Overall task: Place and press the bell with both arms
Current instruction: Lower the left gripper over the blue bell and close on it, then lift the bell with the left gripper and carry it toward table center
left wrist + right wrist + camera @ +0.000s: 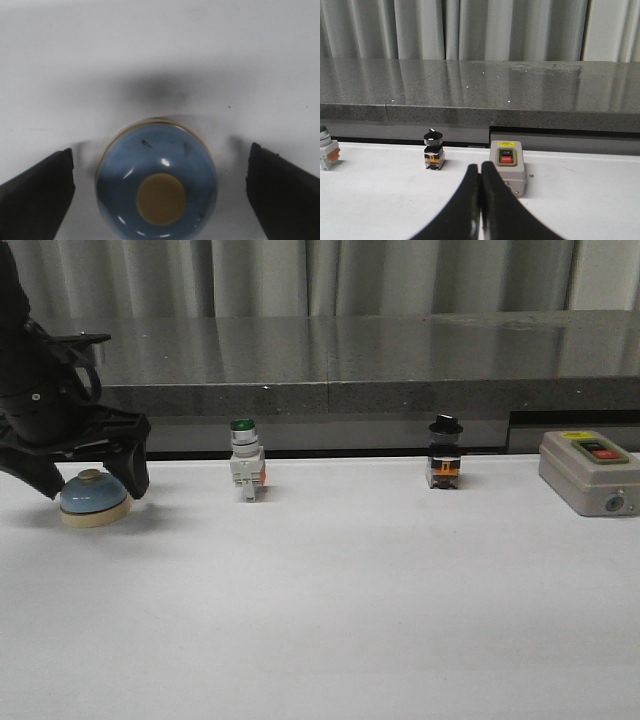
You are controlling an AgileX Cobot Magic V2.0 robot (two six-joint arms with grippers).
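Observation:
The bell (94,497), with its light-blue dome, cream base and cream button, stands on the white table at the far left. My left gripper (92,480) hangs over it, open, one finger on each side, with a gap between each finger and the dome. In the left wrist view the bell (157,180) sits between the two fingers (35,195), which do not touch it. My right gripper (480,172) is shut and empty, well above the table on the right; it does not show in the front view.
A green-capped white push-button switch (245,471) stands left of centre, a black-knobbed selector switch (445,454) right of centre, a grey box with red and black buttons (590,472) at the far right. A dark stone ledge (400,360) runs behind the table.

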